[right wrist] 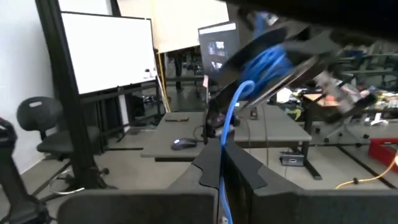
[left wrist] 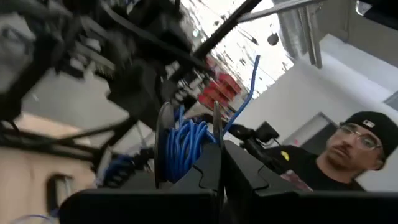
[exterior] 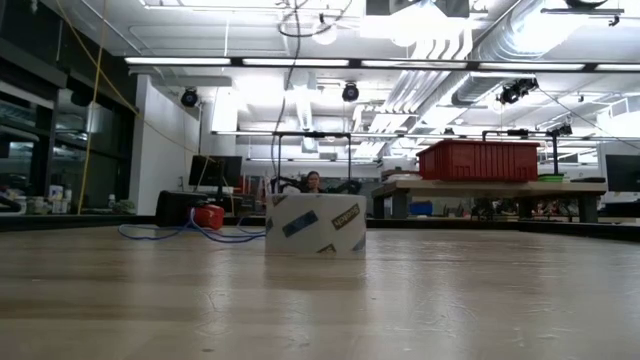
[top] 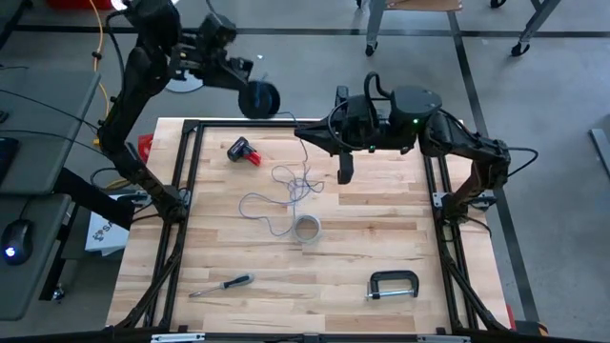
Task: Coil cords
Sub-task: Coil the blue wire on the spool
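My left gripper (top: 250,88) is raised beyond the table's far-left corner, shut on a dark spool (top: 258,99) wound with blue cord (left wrist: 186,140). My right gripper (top: 303,131) is above the table's far middle, pointing toward the spool and shut on the blue cord (right wrist: 225,134). From there the cord runs up to the spool (right wrist: 273,56). Loose loops of thin cord (top: 284,196) lie on the table below. They look pale from above and blue in the low view (exterior: 170,234). My left gripper holds the spool by the rim of one flange; the fingers hide the exact place. The spool is lifted clear of the table, and a free strand (left wrist: 249,81) rises from it. My right gripper pinches a single strand of the blue cord (right wrist: 222,155) between its two fingers. The fingers slant up toward the table's far-left corner. The strand runs slack from the fingers to the spool and passes back down between the fingers.
A roll of tape (top: 307,229) stands near the table's middle, and a red object (top: 245,151) lies at the far left. A screwdriver (top: 221,283) and a C-clamp (top: 393,285) lie near the front edge. A person (left wrist: 348,155) shows beyond the table.
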### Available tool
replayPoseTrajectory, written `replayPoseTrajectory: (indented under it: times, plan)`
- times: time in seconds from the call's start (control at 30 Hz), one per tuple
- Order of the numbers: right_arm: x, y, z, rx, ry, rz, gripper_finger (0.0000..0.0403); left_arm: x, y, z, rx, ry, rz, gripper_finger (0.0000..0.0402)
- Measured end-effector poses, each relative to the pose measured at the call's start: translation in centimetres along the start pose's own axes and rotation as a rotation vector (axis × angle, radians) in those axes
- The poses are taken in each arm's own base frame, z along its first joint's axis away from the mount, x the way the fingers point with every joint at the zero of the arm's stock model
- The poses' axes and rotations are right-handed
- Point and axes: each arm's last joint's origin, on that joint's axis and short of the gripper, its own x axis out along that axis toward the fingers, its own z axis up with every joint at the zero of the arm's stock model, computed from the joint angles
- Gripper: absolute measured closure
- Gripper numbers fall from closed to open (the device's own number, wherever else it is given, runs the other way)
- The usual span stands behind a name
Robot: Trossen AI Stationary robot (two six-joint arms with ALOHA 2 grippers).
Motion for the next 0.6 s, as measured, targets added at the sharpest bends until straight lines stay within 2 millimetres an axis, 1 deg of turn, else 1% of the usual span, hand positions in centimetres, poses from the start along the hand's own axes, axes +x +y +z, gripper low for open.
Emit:
replayPoseTrajectory:
  times: [0.3, 0.47, 0.6]
  plan:
    - [0.0, -1.1, 0.7, -0.006, -0.065, -0.006, 0.0403, 3.9, 0.1, -1.4, -0.082, 0.12, -0.085, 0.0401]
    - [0.1, -1.7, 0.9, -0.011, -0.099, 0.02, 0.0403, 6.6, 1.3, -1.9, -0.117, 0.17, -0.117, 0.0401]
    - [0.3, -1.6, 1.0, -0.014, -0.123, 0.046, 0.0403, 8.8, 2.5, -2.2, -0.132, 0.212, -0.148, 0.0401]
